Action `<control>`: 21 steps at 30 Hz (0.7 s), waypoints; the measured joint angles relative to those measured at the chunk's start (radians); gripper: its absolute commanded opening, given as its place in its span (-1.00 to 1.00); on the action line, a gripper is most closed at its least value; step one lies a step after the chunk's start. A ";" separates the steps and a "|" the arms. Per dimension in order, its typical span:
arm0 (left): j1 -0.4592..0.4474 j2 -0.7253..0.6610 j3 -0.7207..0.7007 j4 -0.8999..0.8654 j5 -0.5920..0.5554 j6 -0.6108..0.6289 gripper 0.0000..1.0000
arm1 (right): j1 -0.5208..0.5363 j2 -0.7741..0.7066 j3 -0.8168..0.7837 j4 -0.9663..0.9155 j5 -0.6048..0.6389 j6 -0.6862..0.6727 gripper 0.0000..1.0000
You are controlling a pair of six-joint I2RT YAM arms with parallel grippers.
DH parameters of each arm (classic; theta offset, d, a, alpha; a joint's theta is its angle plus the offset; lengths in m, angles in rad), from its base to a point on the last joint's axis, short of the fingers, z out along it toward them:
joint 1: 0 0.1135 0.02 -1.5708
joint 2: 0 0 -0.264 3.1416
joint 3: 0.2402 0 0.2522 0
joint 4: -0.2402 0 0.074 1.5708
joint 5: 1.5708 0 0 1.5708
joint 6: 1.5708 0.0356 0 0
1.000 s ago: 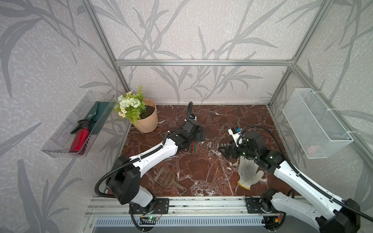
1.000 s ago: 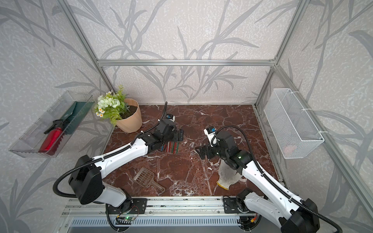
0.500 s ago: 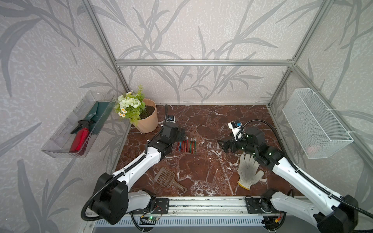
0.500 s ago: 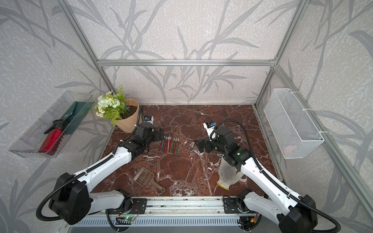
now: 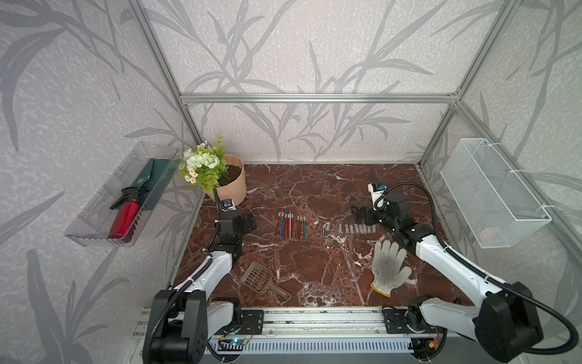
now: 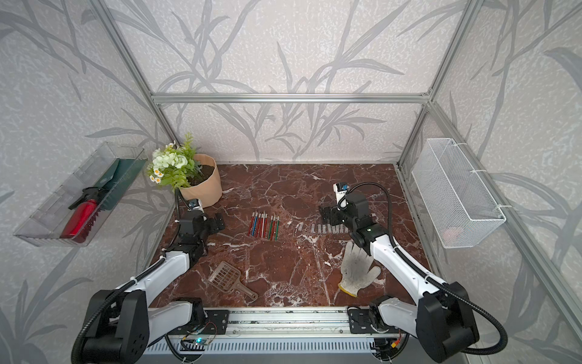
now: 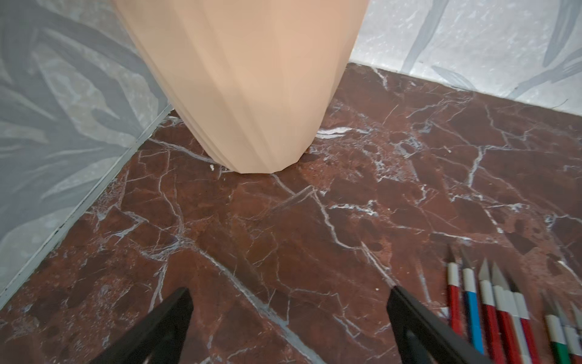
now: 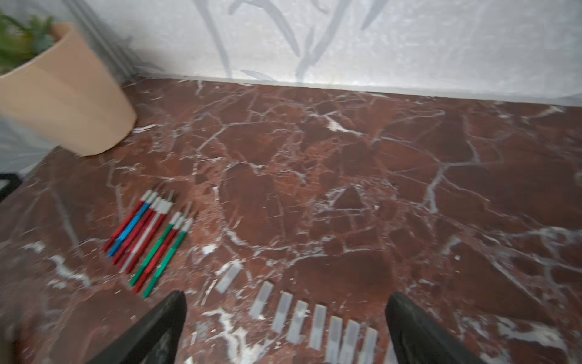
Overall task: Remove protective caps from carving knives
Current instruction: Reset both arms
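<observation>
Several carving knives (image 5: pixel 291 224) (image 6: pixel 264 224) with red, blue and green handles lie side by side mid-table, bare blades pointing to the back wall. To their right the protective caps (image 5: pixel 357 228) (image 6: pixel 327 228) lie in a row, one cap (image 5: pixel 327 225) a little apart. My left gripper (image 5: pixel 250 222) (image 7: pixel 289 293) stands open left of the knives (image 7: pixel 491 315), holding nothing. My right gripper (image 5: pixel 359 216) (image 8: pixel 286 297) hangs open just over the cap row (image 8: pixel 318 321), also holding nothing; the knives (image 8: pixel 148 239) show beyond one finger.
A beige flower pot (image 5: pixel 231 184) (image 7: pixel 245 78) stands at the back left, close to my left gripper. A brown slotted scoop (image 5: pixel 259 279) and a white work glove (image 5: pixel 389 268) lie near the front. A wire basket (image 5: pixel 491 192) and a clear tray (image 5: pixel 94 227) hang on the side walls.
My left gripper has drawn back leftward off the knives, leaving them uncovered. My right gripper has shifted toward the back, and its arm has come off the glove.
</observation>
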 measured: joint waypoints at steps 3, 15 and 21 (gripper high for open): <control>0.020 0.057 -0.019 0.119 0.011 0.036 0.99 | -0.084 0.040 -0.055 0.074 0.028 -0.005 0.98; 0.057 0.352 -0.025 0.478 0.079 0.117 0.98 | -0.221 0.174 -0.158 0.362 0.116 -0.141 0.98; 0.062 0.389 -0.060 0.586 0.089 0.122 0.98 | -0.238 0.220 -0.276 0.582 0.126 -0.175 0.98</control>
